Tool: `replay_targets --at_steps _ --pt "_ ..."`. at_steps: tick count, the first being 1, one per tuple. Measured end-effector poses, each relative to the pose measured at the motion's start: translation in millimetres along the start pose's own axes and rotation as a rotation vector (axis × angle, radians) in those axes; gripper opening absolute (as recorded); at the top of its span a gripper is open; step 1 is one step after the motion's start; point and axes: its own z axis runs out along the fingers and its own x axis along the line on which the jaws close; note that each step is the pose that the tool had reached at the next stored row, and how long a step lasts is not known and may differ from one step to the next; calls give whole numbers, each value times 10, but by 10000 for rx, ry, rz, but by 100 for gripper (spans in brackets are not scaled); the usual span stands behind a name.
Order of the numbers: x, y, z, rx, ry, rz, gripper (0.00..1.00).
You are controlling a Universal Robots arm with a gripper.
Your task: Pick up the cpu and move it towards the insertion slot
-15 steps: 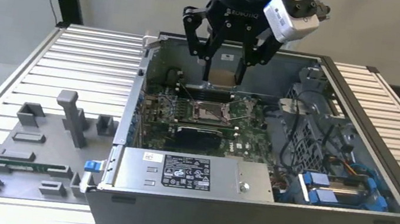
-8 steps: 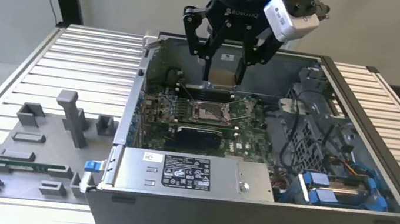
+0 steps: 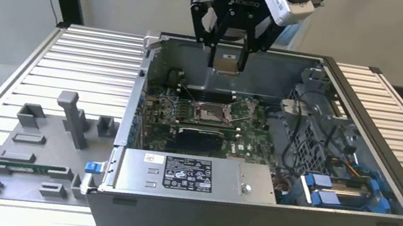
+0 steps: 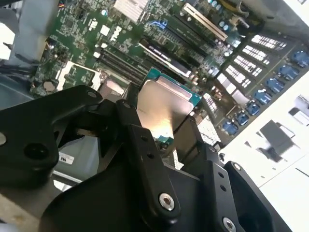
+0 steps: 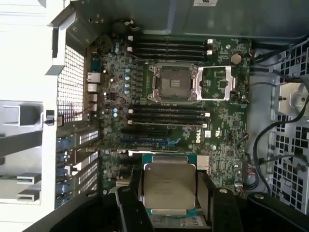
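Observation:
My gripper (image 3: 226,62) hangs above the back of the open computer case, shut on the cpu (image 3: 225,64), a flat square chip with a silvery top and a thin rim. In both wrist views the black fingers (image 5: 133,193) clamp the cpu (image 5: 170,188) (image 4: 161,111) by two opposite edges. The insertion slot (image 3: 209,112) is a square socket with a shiny metal frame and dark centre on the green board, below the held chip and apart from it. Its cover frame (image 5: 216,83) is swung open beside the socket (image 5: 172,83).
The grey case walls (image 3: 135,88) ring the board. A power supply (image 3: 184,173) sits at the case's near side and blue cables (image 3: 345,191) at the exterior view's right. A grey parts tray (image 3: 36,151) holding a green memory stick (image 3: 29,168) lies on the slatted table.

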Motion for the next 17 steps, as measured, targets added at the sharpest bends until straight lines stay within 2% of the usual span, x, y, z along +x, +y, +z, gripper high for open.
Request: replay_targets --at_steps 7,17 --pt "-88 212 26 1 1 2 0" --pt "-189 662 72 15 1 0 0"
